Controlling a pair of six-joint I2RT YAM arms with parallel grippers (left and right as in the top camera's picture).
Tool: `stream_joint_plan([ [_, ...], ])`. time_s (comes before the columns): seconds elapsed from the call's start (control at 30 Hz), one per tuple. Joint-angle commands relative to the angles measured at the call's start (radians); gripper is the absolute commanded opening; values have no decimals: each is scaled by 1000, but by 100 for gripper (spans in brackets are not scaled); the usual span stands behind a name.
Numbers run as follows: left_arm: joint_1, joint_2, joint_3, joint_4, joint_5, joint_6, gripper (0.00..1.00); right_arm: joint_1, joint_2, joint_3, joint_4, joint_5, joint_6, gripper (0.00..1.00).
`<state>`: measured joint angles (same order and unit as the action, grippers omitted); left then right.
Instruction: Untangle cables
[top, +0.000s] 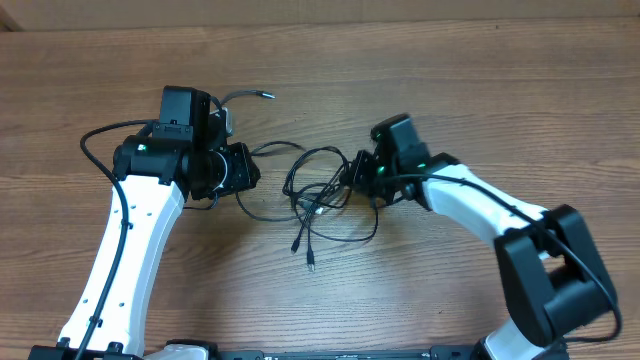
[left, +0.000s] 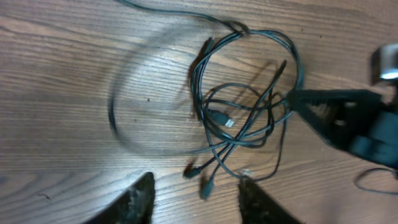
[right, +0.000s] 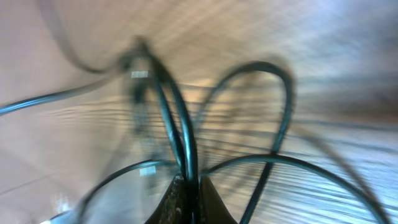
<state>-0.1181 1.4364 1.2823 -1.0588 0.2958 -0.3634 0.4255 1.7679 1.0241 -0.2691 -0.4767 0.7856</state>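
Note:
The cables (top: 318, 192) are thin black cords lying in a loose tangle of loops at the table's middle, with small plug ends (top: 311, 265) trailing toward the front. In the left wrist view the cables (left: 242, 115) lie ahead of my left gripper (left: 196, 190). It is open, with bare wood between its fingertips (left: 142, 198), and it hovers just left of the tangle (top: 252, 180). My right gripper (top: 352, 177) is at the tangle's right edge. It is shut on a couple of cable strands (right: 186, 155) that rise from between its jaws (right: 188, 186).
The table is wood (top: 450, 70). One loose strand (left: 115, 115) loops out to the left of the tangle, blurred. The right gripper's black fingers (left: 323, 109) reach in from the right in the left wrist view. A grey cord (top: 245, 96) curls by the left arm's wrist.

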Motion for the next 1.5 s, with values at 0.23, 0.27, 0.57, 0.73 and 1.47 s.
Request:
stream_joint_plan([
  [0.23,-69,3,-5,-3,20,-29,87,-4,-143,13,26,-157,1,4],
  [0.27,-80,3,-5,-2,20,-29,91,-4,-145,13,30,-166,1,4],
  [0.57,-225,3,-5,68,19,47,97,-4,-147,13,103,-275,-10,4],
  [0.73,-263,3,-5,108,19,119,100,-4,-147,13,188,-380,-9,4],
  [1.47,-269,99,-6,164,20,124,68,-73,-147,13,381,-506,82,4],
])
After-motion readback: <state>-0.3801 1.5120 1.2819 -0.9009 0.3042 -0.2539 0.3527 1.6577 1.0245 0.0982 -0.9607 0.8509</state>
